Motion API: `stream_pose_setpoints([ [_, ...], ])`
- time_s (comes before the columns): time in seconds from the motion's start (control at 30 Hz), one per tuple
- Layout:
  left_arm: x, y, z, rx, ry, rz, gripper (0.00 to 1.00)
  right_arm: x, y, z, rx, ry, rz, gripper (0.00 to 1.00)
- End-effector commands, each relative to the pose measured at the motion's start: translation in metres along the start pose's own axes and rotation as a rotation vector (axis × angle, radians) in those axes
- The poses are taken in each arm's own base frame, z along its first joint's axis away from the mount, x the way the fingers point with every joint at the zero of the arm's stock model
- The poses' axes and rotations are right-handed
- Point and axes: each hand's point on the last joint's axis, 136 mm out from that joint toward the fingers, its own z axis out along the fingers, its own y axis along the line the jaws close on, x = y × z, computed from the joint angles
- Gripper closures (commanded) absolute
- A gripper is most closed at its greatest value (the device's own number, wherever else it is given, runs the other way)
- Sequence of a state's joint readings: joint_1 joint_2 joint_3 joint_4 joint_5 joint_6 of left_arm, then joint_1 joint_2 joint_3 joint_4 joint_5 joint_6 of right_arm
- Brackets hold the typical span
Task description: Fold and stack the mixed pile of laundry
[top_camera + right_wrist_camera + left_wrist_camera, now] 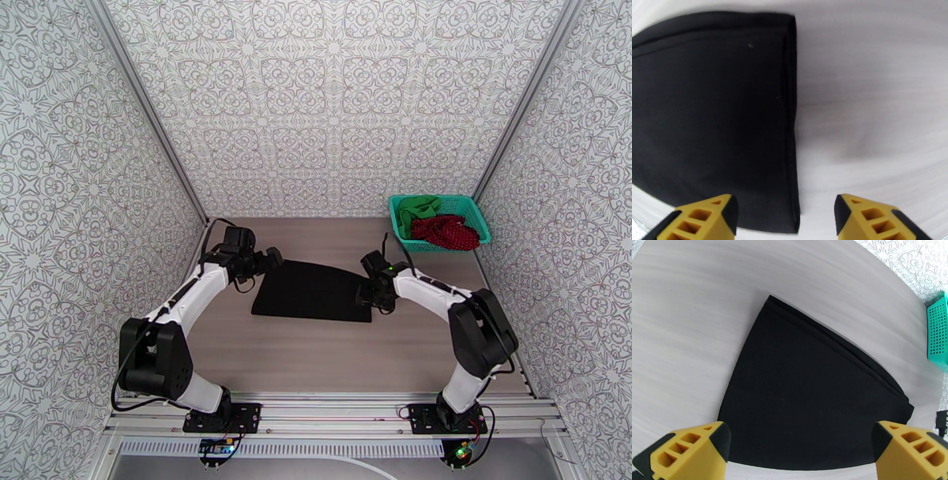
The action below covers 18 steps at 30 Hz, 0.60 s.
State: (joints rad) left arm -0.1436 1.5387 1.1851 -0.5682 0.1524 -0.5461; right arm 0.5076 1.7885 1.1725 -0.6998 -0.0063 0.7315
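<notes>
Black garment (312,290) lies folded; left gripper (800,437) at its 9 o'clock, right gripper (785,207) at 3, both spread, empty. Next, likely: pinch edges, fold again.

black garment (314,290) folded; red (446,231), green (417,209) crumpled

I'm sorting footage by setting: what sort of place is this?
Probably a robot test cell in a lab: patterned panel walls box in a wood-grain table, and an aluminium rail edges its near side.
</notes>
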Motion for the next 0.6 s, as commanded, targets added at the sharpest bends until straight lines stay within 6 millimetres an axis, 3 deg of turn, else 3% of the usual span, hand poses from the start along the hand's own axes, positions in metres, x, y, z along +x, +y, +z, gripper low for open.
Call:
stream_pose_setpoints([
  [0.0,0.005,0.001,0.0,-0.018,0.015,0.002,0.01,0.002,0.004,0.02,-0.017,0.025,0.036,0.37],
  [0.37,0.01,0.003,0.008,-0.021,0.037,0.013,0.01,0.014,-0.002,0.065,0.024,0.101,0.075,0.58],
  [0.57,0.014,0.008,0.012,-0.029,0.051,0.01,0.01,0.019,-0.008,0.079,0.045,0.119,0.077,0.9],
])
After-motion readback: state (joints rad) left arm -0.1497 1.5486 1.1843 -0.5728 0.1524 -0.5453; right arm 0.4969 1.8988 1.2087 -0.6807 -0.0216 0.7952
